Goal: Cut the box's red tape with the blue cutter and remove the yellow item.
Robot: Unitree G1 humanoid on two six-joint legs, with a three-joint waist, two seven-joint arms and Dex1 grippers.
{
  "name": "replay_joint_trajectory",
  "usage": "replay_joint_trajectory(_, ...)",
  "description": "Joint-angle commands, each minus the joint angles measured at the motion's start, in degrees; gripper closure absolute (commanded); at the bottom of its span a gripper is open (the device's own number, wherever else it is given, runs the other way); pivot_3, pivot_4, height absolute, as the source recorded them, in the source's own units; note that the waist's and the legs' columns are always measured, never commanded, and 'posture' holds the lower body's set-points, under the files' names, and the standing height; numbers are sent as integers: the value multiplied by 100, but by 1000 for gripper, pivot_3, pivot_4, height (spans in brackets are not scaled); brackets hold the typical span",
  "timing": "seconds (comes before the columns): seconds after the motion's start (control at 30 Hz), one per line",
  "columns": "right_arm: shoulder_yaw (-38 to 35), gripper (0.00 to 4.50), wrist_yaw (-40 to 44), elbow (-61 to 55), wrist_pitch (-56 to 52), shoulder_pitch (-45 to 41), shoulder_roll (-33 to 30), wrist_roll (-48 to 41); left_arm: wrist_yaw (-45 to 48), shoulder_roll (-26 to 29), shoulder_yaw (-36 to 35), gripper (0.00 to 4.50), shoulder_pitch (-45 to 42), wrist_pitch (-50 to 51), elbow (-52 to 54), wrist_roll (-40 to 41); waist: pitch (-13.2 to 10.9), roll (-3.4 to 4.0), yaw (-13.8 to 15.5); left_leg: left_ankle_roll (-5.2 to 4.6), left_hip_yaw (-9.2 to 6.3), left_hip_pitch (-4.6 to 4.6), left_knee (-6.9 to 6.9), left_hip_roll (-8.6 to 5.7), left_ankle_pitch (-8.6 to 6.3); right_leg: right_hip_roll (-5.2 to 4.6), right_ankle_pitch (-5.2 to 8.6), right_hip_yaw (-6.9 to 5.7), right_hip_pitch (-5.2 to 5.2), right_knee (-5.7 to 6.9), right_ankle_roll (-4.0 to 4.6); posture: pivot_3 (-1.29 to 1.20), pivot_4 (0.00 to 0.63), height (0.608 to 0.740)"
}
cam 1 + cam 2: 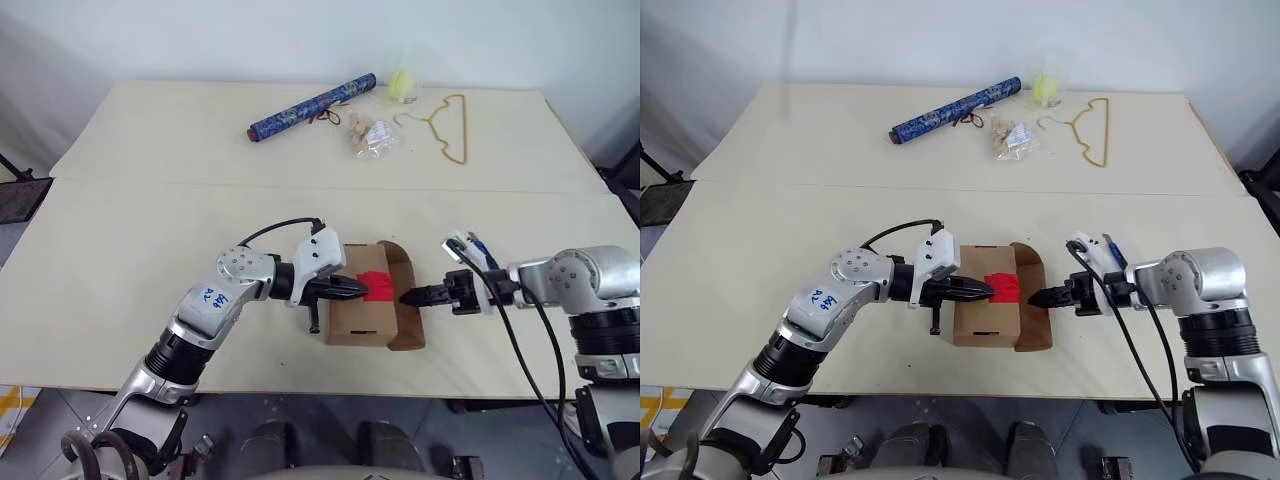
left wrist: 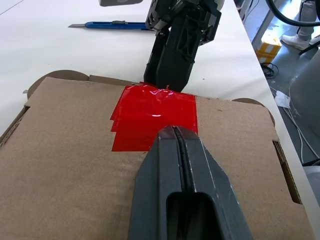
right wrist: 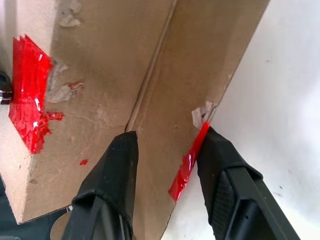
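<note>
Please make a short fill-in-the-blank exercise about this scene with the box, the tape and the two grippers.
1. The tape on the box is ____ in colour.
2. The left gripper rests on the box with its fingers ____.
3. The right gripper has its fingers on either side of the box's open ____.
4. The cutter lies on the ____, held by no gripper.

Missing words: red; shut; flap; table
</note>
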State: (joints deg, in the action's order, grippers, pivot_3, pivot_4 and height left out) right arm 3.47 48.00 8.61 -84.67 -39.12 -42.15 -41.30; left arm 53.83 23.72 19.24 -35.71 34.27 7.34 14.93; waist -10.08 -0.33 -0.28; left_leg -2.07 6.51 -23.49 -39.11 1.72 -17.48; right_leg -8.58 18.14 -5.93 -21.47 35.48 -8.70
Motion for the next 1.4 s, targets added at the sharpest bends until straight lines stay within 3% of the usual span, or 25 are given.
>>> replay_joint_trajectory(0.03,419,2645,161,102,58,17,241,60,8,30,165,4500,106,34,-116,-124,1,-2,-5,1,2,3,0,1,-1,0,0,1,0,1,1,0,150,740)
replay_joint_trajectory(0.13,502,3011,203,283,168,-44,390,179,2,18,164,4500,102,14,-130,-129,4,-4,-11,3,7,10,1,4,-2,0,0,2,3,3,4,0,150,740)
replay_joint_trajectory(0.27,603,4323,268,373,266,-29,487,310,4,36,148,4500,107,-12,-130,-131,4,-4,-13,5,12,14,2,7,-3,0,-1,4,3,4,8,0,150,740)
replay_joint_trajectory(0.3,621,4453,311,360,275,-13,473,321,3,40,146,4500,108,-21,-135,-135,4,-4,-13,5,12,14,2,7,-3,0,0,4,2,4,8,0,150,740)
replay_joint_trajectory(0.6,345,4453,237,-42,-3,-5,173,289,-77,43,81,4500,175,-107,-184,-157,5,-4,7,9,12,14,10,8,-5,-1,0,3,-1,4,11,0,150,740)
replay_joint_trajectory(0.87,199,4453,99,-936,-783,-702,-783,-122,-713,-544,23,4500,257,-84,-457,-238,-1,9,143,1,7,-3,6,-1,-11,-14,0,-2,-7,-9,9,0,150,740)
replay_joint_trajectory(1.1,537,4453,-510,-989,-783,-1510,-1364,-1130,-1356,-891,-183,4500,201,-203,-816,-369,-2,10,154,0,9,-24,6,0,-12,-11,-1,-12,-14,-40,8,0,150,740)
replay_joint_trajectory(1.4,684,4453,-2085,-779,-783,-2040,-1461,-2948,-1358,-584,-394,4500,281,-78,-718,-329,-2,10,159,-1,9,-23,5,3,-12,-12,-2,-15,-12,-43,9,0,150,740)
